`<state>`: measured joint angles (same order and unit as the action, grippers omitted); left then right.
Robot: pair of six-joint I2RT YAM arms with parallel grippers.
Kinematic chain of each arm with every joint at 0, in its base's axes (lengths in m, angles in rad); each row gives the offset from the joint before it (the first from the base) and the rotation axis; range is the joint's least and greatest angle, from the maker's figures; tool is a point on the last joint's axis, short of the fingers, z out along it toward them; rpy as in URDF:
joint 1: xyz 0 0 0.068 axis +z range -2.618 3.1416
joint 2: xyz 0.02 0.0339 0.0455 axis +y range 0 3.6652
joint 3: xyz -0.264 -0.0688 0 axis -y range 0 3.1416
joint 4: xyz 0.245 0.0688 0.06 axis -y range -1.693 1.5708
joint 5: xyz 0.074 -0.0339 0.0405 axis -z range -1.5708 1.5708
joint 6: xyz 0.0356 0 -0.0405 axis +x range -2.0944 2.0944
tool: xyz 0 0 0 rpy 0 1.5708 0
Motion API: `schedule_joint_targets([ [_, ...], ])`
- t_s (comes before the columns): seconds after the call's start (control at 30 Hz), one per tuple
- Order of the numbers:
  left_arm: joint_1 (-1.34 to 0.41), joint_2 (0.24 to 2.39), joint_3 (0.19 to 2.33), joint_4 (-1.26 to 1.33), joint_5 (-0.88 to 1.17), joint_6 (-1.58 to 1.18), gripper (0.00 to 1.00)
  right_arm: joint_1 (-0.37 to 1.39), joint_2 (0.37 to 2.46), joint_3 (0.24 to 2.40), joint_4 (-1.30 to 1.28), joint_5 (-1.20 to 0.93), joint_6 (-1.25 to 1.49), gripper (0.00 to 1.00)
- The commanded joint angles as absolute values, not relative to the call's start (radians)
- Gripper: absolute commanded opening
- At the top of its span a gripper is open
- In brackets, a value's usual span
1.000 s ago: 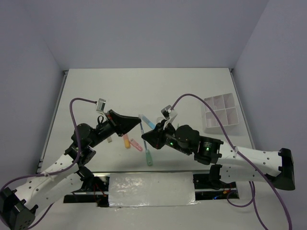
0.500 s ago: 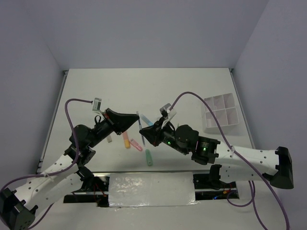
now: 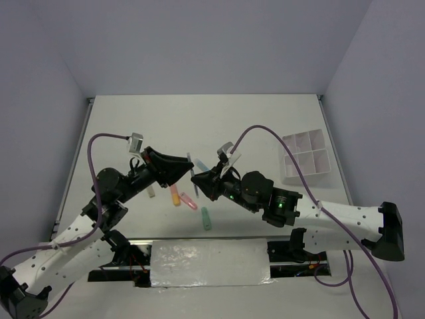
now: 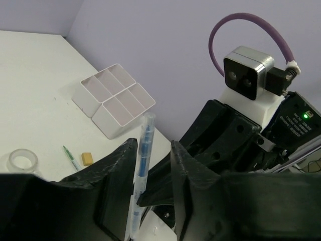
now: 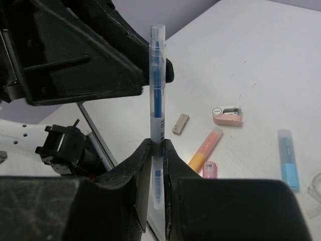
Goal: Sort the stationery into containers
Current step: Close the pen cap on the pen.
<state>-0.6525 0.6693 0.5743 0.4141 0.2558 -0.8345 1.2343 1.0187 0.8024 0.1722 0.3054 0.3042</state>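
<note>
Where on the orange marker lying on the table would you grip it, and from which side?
Mid-barrel on the orange marker, coming straight down from above with the fingers across its narrow width. It lies flat on the table, so only its long sides are free to pinch, and a pink marker sits close by one end, so that end looks crowded.

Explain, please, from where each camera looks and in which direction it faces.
Top external: fixed above and behind the bases, looking down on the table; left arm and right arm both show.
Left wrist: on the left arm, facing the white tray and the right arm's camera; its own left gripper frames the view.
Right wrist: on the right arm, facing the left gripper and the orange marker; its own right gripper shows.
Shared: both wrist views show the blue pen, clamped in the right gripper.
</note>
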Motion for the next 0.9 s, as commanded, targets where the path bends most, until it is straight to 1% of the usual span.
schedule_joint_targets([
  [0.0,-0.663,0.641,0.632,0.376,0.282,-0.759,0.47,1.227,1.011,0.845,0.207,0.305,0.282,0.00],
  [0.07,-0.663,0.644,0.641,0.373,0.290,-0.749,0.51,1.227,1.005,0.839,0.206,0.307,0.287,0.00],
  [0.1,-0.664,0.644,0.640,0.377,0.296,-0.747,0.52,1.226,1.000,0.836,0.209,0.308,0.291,0.00],
  [0.27,-0.663,0.647,0.615,0.408,0.325,-0.739,0.50,1.226,0.989,0.845,0.206,0.290,0.296,0.00],
  [0.47,-0.663,0.658,0.604,0.397,0.334,-0.727,0.50,1.226,0.962,0.847,0.206,0.275,0.302,0.00],
  [0.63,-0.663,0.673,0.600,0.410,0.351,-0.729,0.47,1.226,0.951,0.841,0.216,0.247,0.307,0.00],
  [0.73,-0.663,0.681,0.598,0.429,0.368,-0.733,0.36,1.227,0.957,0.842,0.213,0.232,0.295,0.00],
  [0.87,-0.663,0.692,0.598,0.452,0.402,-0.733,0.37,1.227,0.966,0.847,0.219,0.196,0.293,0.00],
])
